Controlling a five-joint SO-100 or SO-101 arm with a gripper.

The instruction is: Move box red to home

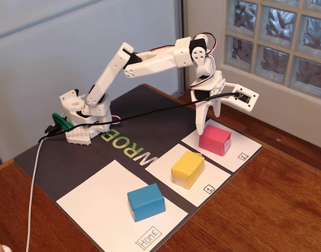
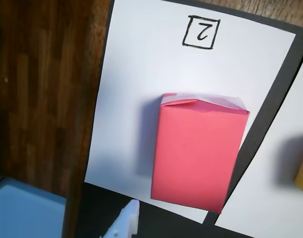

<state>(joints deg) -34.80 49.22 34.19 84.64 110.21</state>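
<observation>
Box red (image 1: pixel 215 139) on the sheet marked 2 (image 1: pixel 243 156), near the bench's far right edge.
Paper-wrapped and likely light, hollow and crushable, it wants a gentle pinch across its short flat sides, clear of the folded end flap. Jaws (image 1: pixel 202 126) hang just beside it, gripping nothing; home (image 1: pixel 97 197) holds a blue block (image 1: pixel 146 201).

Arm (image 1: pixel 149 60): white printed plastic links, angular shells | joints: black servo blocks between links | base (image 1: pixel 81 118): white, perforated plate, green clamp (image 1: pixel 60 123) on left | cables: black lead along arm, white lead off base, red-white wires at wrist | gripper (image 1: pixel 205 123): white tapered fingers
</observation>
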